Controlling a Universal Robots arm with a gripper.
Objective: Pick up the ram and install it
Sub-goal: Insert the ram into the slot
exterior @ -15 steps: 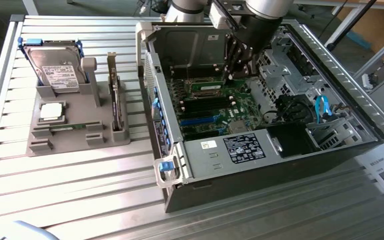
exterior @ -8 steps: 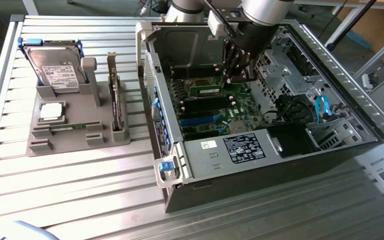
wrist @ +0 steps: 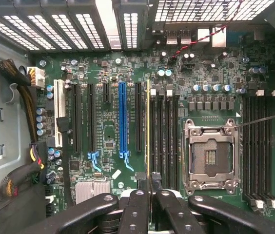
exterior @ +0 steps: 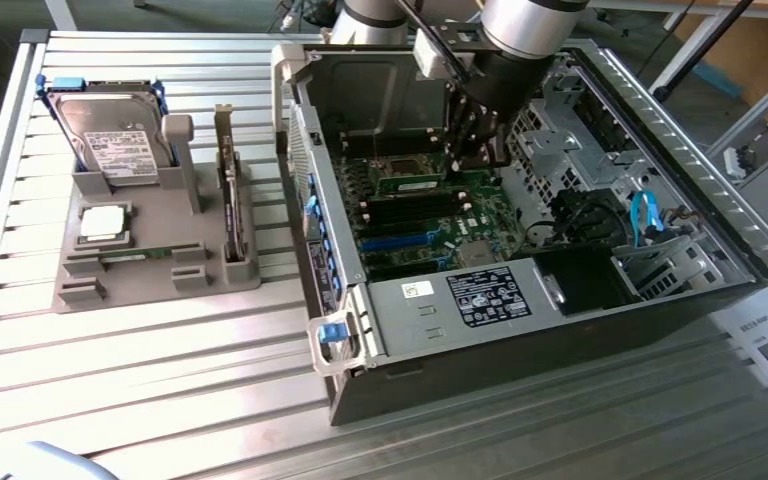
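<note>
1 gripper (wrist: 148, 176), 1 ram (wrist: 148, 122); jaws clenched on the ram. Ram is a thin green stick, edge-on in the wrist view as a yellow-green line, just beside 4 black slots (wrist: 166, 131) next to 1 open socket (wrist: 210, 153). Seated or not: can't tell. Exterior view: ram is inside 1 case (exterior: 518, 350), at the board's 12 o'clock end. 1 tray (exterior: 131, 285) at the case's 9 o'clock holds 1 hard drive (exterior: 111, 140), 1 CPU (exterior: 101, 222) and 1 card (exterior: 231, 200).

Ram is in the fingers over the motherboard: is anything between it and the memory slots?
Nothing visible does. The gripper holds the ram edge-on over the motherboard, by the black memory slots beside the empty CPU socket. The slots look empty, and no cable crosses them.
</note>
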